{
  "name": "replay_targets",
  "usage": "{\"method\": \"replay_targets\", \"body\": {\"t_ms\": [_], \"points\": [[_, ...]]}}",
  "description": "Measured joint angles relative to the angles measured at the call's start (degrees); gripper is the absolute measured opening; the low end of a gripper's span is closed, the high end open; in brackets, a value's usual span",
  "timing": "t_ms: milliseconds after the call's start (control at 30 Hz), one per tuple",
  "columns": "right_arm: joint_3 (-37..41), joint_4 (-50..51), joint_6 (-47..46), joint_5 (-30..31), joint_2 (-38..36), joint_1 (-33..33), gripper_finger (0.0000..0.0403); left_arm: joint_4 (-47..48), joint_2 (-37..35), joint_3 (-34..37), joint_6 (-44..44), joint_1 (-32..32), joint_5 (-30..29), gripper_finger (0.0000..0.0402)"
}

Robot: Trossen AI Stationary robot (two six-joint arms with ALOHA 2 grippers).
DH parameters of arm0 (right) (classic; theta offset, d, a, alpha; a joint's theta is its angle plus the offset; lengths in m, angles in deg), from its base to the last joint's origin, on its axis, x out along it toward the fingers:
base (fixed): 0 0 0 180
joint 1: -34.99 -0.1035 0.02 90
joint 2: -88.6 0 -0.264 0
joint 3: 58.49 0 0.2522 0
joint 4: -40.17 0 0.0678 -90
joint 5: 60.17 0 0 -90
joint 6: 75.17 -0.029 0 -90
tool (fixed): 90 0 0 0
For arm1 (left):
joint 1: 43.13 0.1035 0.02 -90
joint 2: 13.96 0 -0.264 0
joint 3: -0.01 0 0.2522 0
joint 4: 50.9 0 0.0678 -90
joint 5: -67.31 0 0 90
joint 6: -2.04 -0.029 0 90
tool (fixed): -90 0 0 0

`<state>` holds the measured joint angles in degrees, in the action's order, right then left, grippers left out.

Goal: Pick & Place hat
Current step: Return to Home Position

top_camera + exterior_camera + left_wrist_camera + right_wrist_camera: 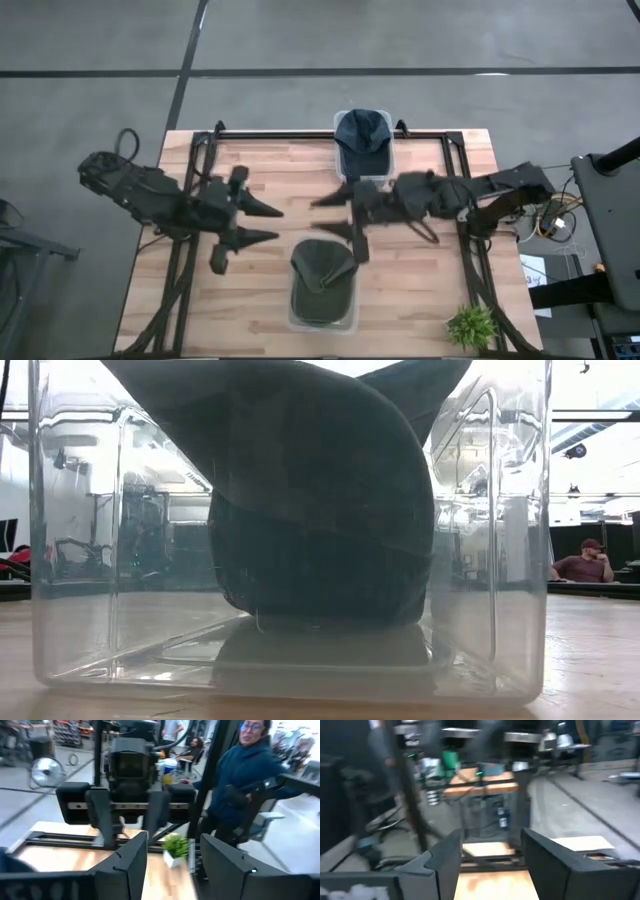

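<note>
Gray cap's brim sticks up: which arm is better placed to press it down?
Probably right: the open right hand hangs closest to the gray fabric cap in the clear plastic bin; the open left hand is farther.

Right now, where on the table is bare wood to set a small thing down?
Bare wood lies between the bottom bin and the plant, and beside the top bin on the left arm's side. The middle is crowded: the open left gripper and right gripper face each other there.
</note>
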<state>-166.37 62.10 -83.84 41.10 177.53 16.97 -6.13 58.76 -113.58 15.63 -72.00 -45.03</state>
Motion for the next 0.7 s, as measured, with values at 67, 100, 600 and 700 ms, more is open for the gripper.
{"method": "replay_targets", "body": {"t_ms": [67, 100, 600, 700], "points": [[2.6, -1.3, 0.0, -0.3, -1.9, 3.0, 0.0189, 1.0, -2.0, 1.3, -1.5, 0.2, -0.4, 0.0176], [3.8, -1.3, -0.4, -0.5, -2.9, 4.3, 0.0186, 1.0, -3.1, 2.5, -2.1, 0.4, -0.4, 0.0176], [24.7, 15.9, 2.4, 20.2, -30.3, 7.1, 0.0175, -5.7, -29.7, 34.0, -2.3, 2.0, -4.8, 0.0176], [32.0, 10.6, 3.6, 12.9, -34.8, 7.0, 0.0176, -7.2, -33.8, 40.4, -2.1, 2.0, -4.8, 0.0176]]}}
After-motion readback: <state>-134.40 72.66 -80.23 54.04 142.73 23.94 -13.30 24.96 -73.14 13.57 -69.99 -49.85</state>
